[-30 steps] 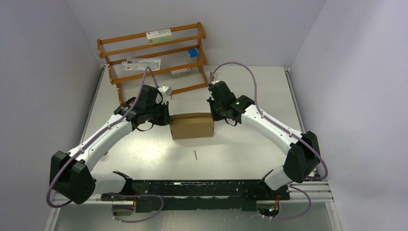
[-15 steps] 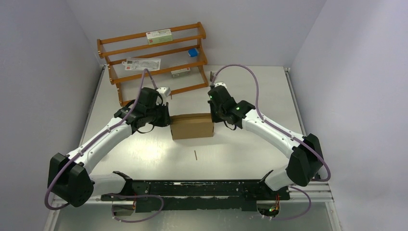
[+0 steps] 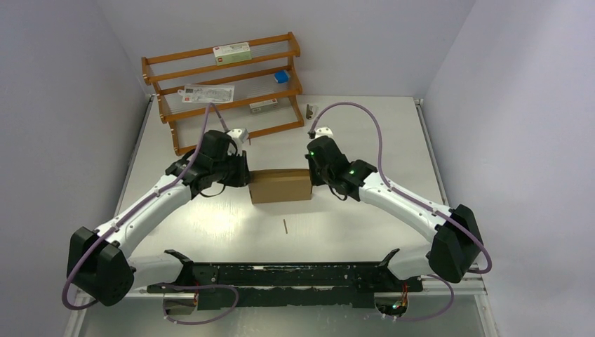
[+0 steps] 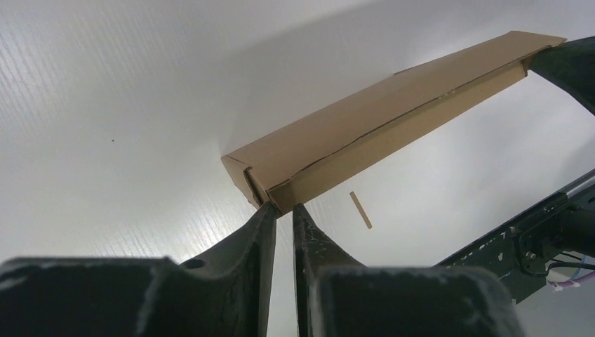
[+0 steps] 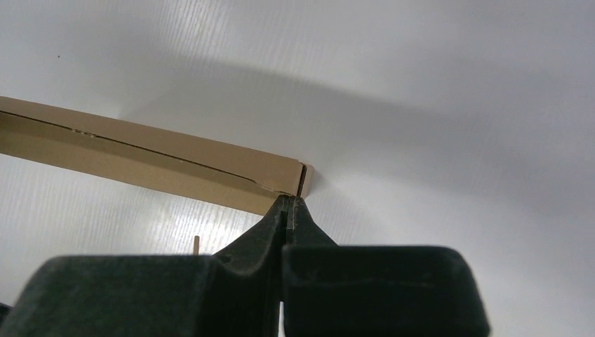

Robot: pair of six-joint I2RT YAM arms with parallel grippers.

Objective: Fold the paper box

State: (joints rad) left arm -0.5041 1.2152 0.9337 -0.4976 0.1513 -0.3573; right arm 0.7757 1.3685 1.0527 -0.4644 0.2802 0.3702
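Note:
The paper box (image 3: 281,184) is a closed, tall brown cardboard box standing upright in the middle of the table. It also shows in the left wrist view (image 4: 386,133) and the right wrist view (image 5: 140,154). My left gripper (image 3: 245,177) is at the box's left end. Its jaws stand a thin slit apart with nothing between them, and its tips (image 4: 282,207) touch the near left corner. My right gripper (image 3: 311,172) is at the box's right end. It is shut, with its tips (image 5: 289,199) against the right end corner.
A wooden rack (image 3: 224,84) stands at the back left, holding a white red-labelled carton (image 3: 231,51), a tiny blue box (image 3: 281,76) and flat packets. A small stick (image 3: 285,225) lies in front of the box. A small dark object (image 3: 309,111) lies at the back.
My right wrist has moved a little nearer and lower along the box's right end. My left arm has shifted slightly. The box has not moved.

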